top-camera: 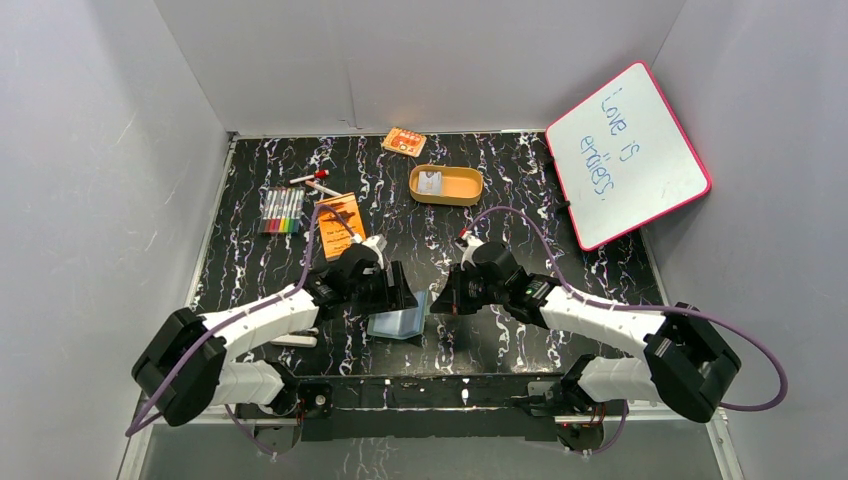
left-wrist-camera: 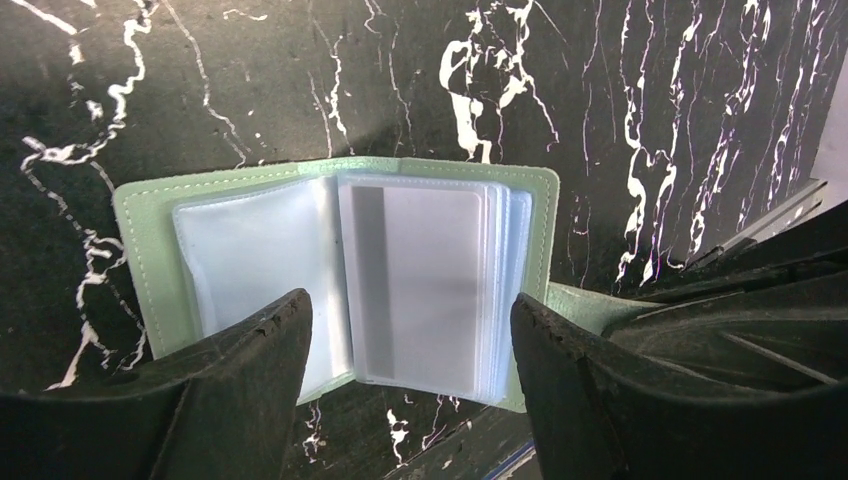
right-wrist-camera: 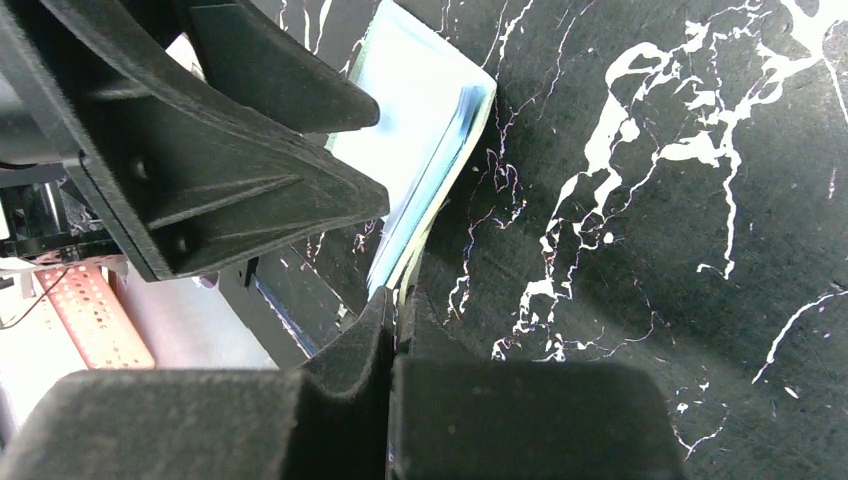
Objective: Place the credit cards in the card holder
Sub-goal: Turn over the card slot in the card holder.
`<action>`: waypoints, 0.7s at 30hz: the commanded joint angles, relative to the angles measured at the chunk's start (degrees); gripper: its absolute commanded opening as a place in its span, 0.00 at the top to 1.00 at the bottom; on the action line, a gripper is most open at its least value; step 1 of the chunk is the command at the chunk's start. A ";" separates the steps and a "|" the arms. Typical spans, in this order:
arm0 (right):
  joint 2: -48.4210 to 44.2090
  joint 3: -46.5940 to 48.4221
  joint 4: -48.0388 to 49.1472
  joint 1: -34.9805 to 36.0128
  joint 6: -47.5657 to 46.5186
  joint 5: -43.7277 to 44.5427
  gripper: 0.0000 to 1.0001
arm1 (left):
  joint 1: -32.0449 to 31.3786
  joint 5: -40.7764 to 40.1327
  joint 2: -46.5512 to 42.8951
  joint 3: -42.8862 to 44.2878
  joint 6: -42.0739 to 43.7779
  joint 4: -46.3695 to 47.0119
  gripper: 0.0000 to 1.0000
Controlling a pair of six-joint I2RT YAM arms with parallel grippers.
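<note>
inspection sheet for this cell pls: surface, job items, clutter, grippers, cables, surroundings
surface: table, black with white veining; no spills seen
job's things: card holder lies open at the near edge; one credit card sits in a clear pocket; pale piece in the tan tray, perhaps another card
clutter: marker set, loose markers, orange booklet, orange packet
grippers: left gripper open above the holder; right gripper shut on the holder's edge
cables: purple cables loop off both arms, clear of the holder
surroundings: grey walls; whiteboard leaning back right
</note>
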 commanded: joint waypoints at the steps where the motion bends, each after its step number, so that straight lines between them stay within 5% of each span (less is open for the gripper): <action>1: -1.94 -0.01 0.73 0.26 -0.95 0.47 1.00 | -0.33 3.99 1.90 2.64 1.70 3.01 0.31; 10: -2.49 -0.09 0.29 0.26 -0.94 0.96 1.00 | -1.68 3.99 4.54 2.89 2.81 3.79 0.29; 21: -3.25 -0.34 -0.32 0.26 -0.83 1.43 1.00 | -1.80 0.15 5.47 2.62 3.31 1.75 0.45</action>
